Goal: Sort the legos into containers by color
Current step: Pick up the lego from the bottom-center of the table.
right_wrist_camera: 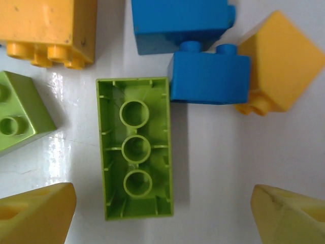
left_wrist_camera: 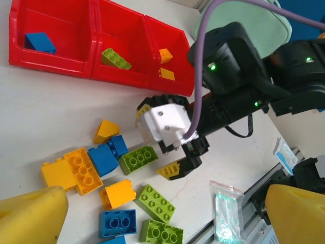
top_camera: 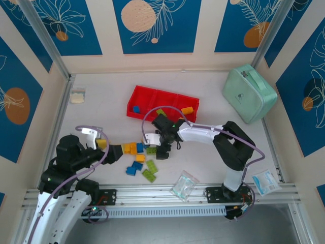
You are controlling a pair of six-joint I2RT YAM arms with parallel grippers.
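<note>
Legos, top view: scattered on the surface just near of the red tray; one colour is held per compartment.
Left wrist view: left gripper is spread wide, released, above the pile.
Right wrist view: right gripper is released; an upturned green brick is framed between its fingers, untouched.

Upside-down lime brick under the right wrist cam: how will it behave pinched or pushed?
Probably stiff: the lime brick looks like hard moulded plastic with ribbed walls. Likely light, since its hollow underside faces up. Lying flat, it should slide rather than roll, and may nudge the blue brick at its corner; glossy walls might slip in the right gripper.
</note>
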